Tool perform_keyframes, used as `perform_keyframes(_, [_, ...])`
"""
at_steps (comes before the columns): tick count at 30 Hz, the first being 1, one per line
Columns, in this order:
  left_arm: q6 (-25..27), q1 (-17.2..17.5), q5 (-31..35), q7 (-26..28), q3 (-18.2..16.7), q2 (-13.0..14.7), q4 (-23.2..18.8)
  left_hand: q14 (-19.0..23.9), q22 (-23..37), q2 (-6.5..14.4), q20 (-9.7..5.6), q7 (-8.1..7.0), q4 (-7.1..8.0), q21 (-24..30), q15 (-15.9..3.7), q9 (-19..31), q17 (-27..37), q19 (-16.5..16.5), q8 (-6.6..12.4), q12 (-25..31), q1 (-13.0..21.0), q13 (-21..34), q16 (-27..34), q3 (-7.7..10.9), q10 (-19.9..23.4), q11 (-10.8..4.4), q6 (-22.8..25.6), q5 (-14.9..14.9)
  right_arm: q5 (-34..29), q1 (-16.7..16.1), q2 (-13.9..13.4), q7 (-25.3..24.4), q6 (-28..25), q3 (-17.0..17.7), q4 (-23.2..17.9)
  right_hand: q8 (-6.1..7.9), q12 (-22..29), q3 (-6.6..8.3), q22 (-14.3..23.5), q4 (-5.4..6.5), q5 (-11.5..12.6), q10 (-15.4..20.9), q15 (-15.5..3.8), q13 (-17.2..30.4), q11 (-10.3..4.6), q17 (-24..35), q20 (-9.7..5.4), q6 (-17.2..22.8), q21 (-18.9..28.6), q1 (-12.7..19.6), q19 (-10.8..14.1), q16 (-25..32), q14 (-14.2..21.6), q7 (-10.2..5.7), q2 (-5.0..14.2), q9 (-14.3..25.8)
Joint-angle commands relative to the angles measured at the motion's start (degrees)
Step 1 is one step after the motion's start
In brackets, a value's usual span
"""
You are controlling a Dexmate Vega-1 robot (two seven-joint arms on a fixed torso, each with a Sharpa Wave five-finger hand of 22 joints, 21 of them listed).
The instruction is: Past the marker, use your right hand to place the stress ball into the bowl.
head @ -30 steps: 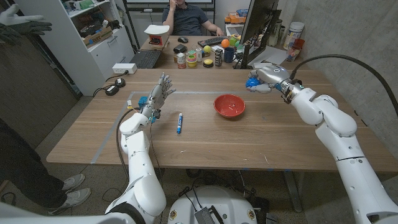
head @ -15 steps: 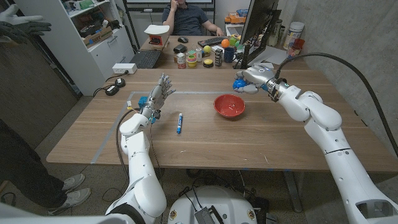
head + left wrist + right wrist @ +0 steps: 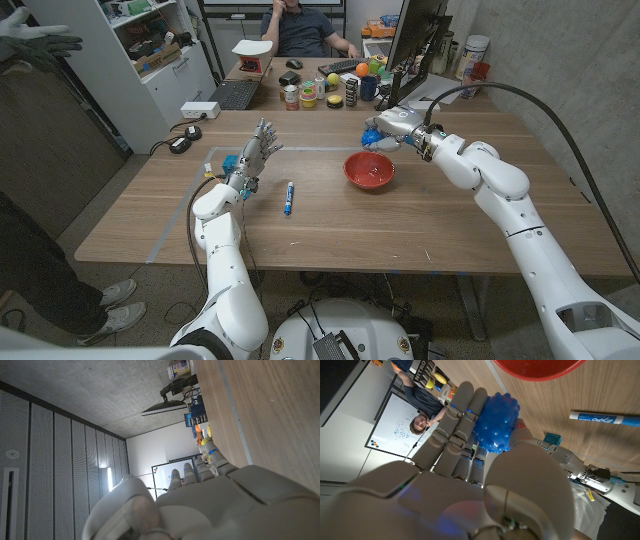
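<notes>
- The left robot hand [image 3: 255, 152] stood left of centre on the worktop [image 3: 330, 220], fingers apart, empty.
- Beside it lay the marker [image 3: 288, 197].
- The red bowl [image 3: 369, 170] sat mid-frame.
- Just beyond, the right robot hand [image 3: 392, 126] clutched the stress ball [image 3: 495, 422]: knobbly, probably soft and light, best cupped around its middle.

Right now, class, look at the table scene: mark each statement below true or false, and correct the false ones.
1. The right robot hand holds the ball. True.
2. The ball already lies in the bowl. False: it is still in the hand, beyond the bowl's far rim.
3. The marker lies on the table between the left robot hand and the bowl. True.
4. The left hand grips the marker. False: it holds nothing, with its fingers spread.
5. The bowl is blue. False: it is red.
</notes>
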Motion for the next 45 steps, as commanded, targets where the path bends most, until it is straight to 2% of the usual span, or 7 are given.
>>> perform_keyframes(1, [-0.43, -0.06, -0.19, -0.33, 0.12, 0.04, 0.44, -0.54, 0.17, -0.03, 0.25, -0.51, 0.19, -0.27, 0.16, 0.22, 0.16, 0.29, 0.11, 0.18, -0.20, 0.28, 0.20, -0.32, -0.25, 0.04, 0.20, 0.21, -1.40, 3.79, 0.56, 0.00, -0.37, -3.80, 4.72, 2.00, 0.04, -0.18, 0.00, -0.23, 0.44, 0.33, -1.67, 0.24, -0.20, 0.10, -4.20, 1.32, -0.23, 3.50, -0.11, -0.35, -1.82, 0.23, 2.77, 8.25])
perform_keyframes(15, [-0.68, -0.58, -0.21, -0.26, -0.10, 0.46, 1.83, -0.57, 0.17, -0.05, 0.30, -0.49, 0.21, -0.38, 0.20, 0.21, 0.16, 0.28, 0.11, 0.18, -0.28, 0.28, 0.20, -0.39, -0.27, 0.10, 0.21, 0.23, -3.44, 7.58, 0.47, 0.12, -1.32, -7.58, 10.56, 2.39, 0.18, -0.37, -0.30, -0.29, 0.61, 0.46, -1.66, 0.40, -0.10, 0.30, -4.26, 2.17, -0.40, 4.24, -0.29, -0.59, -1.88, 0.29, 3.05, 8.11])
perform_keyframes(24, [-0.73, -1.05, 0.17, -0.10, -0.06, 0.78, 2.75, -0.56, 0.18, -0.06, 0.27, -0.49, 0.21, -0.45, 0.18, 0.20, 0.16, 0.26, 0.09, 0.19, -0.33, 0.28, 0.20, -0.44, -0.26, 0.09, 0.20, 0.25, -3.75, 8.73, -0.17, -0.16, -1.36, -9.07, 13.40, 2.39, 0.29, -0.55, -0.37, -0.22, 0.65, 0.66, -1.64, 0.46, 0.00, 0.42, -4.25, 2.35, -0.43, 4.46, -0.32, -0.69, -1.85, 0.41, 3.21, 7.89])
perform_keyframes(45, [-1.31, -2.57, 0.61, -0.15, -0.21, 1.76, 5.75, -0.59, 0.18, -0.10, 0.29, -0.47, 0.23, -0.59, 0.16, 0.17, 0.16, 0.32, 0.07, 0.14, -0.45, 0.28, 0.20, -0.55, -0.40, -0.02, 0.21, 0.27, -4.05, 9.82, -1.06, 0.33, -1.39, -11.24, 16.46, 2.56, 0.36, -1.26, -0.49, 0.09, 0.70, 0.91, -1.64, 0.48, -0.03, 0.65, -4.18, 2.69, -0.62, 4.69, -0.66, -1.06, -1.97, 0.37, 3.30, 7.69])
